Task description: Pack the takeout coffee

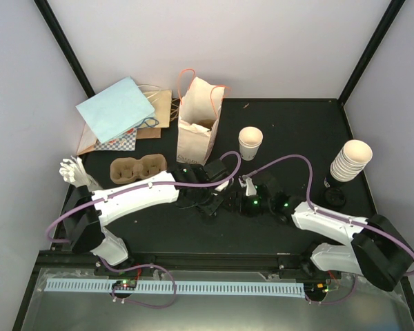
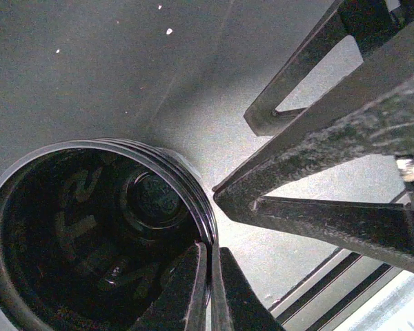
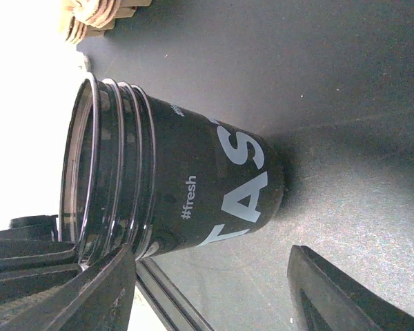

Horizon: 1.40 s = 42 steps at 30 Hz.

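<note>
No cream cup with a black lid shows. One open cream paper cup [image 1: 250,143] stands right of the printed bag [image 1: 196,131], and a stack of cream cups [image 1: 350,162] stands at the far right with black lids [image 1: 333,196] beside it. My left gripper [image 1: 216,198] [image 2: 210,293] is shut on the ridged rim of a black printed cup [image 2: 90,234], one finger inside and one outside. That black cup [image 3: 186,179] stands upright on the dark mat. My right gripper [image 1: 243,189] [image 3: 214,289] is open, its fingers one above the other beside the cup, not touching.
The brown pulp tray [image 1: 138,169] lies left of the bag. Flat paper bags [image 1: 121,110] are piled at the back left. A white glove-like object [image 1: 72,169] lies at the left edge. Black frame posts mark the back corners.
</note>
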{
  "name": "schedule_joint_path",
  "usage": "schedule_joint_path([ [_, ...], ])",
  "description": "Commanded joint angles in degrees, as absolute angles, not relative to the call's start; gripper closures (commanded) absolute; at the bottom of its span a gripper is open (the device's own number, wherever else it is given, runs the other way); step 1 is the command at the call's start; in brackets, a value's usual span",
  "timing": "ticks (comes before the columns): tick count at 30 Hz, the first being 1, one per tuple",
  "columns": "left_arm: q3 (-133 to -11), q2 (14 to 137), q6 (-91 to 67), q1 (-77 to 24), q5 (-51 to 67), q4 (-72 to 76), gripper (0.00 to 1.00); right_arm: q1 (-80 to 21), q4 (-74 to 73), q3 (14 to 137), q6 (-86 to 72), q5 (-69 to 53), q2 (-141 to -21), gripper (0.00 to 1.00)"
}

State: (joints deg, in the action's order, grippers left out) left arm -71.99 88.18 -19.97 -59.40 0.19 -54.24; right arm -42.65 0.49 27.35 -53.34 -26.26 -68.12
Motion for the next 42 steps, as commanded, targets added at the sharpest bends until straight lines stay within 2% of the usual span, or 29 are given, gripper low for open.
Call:
schedule_joint_path([
  [1,-74.8,86.8,-19.7,-59.8,-0.6,-55.7,0.98,-42.4,5.4,26.5,-55.5,-28.8,-69.9,0.38],
  [12,-79.3,86.9,-19.3,-60.6,-3.7,-60.7,0.98,-42.4,0.5,27.3,-54.1,-25.1,-66.3,0.38],
  [29,-97.2,84.6,-22.1,-63.3,-15.8,-78.4,0.98,-42.3,-12.4,32.3,-47.1,-17.6,-61.7,0.37],
  [38,-96.0,79.3,-23.7,-61.9,-21.5,-83.9,0.98,-42.4,-19.8,37.7,-41.1,-13.5,-61.6,0.37],
  [42,-91.5,76.1,-24.0,-60.1,-21.8,-83.6,0.98,-42.4,-21.5,39.4,-38.9,-13.1,-61.7,0.36],
])
